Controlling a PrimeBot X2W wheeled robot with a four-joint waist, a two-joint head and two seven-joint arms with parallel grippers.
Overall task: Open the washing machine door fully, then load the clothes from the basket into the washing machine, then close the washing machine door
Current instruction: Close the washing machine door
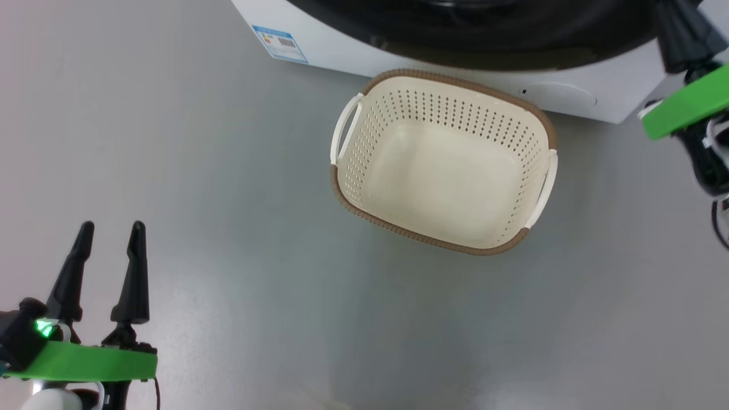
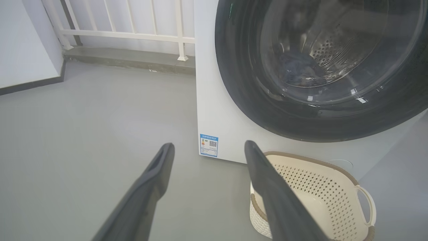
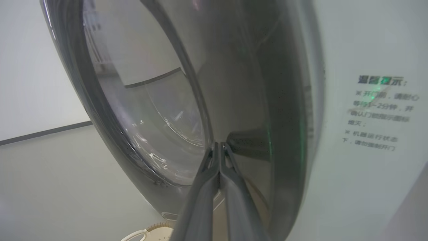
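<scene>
Smooth grey floor (image 2: 83, 117), white wall (image 2: 26, 43) with dark skirting, white railing (image 2: 179, 30).

Floor (image 1: 228, 188) room left of basket (image 1: 450, 182), basket just before washing machine (image 2: 214, 100), its door (image 2: 240, 83) covering drum (image 2: 331, 50)

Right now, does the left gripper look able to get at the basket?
Probably yes: the left gripper is open, and grey floor with nothing on it lies between it and the basket.
</scene>
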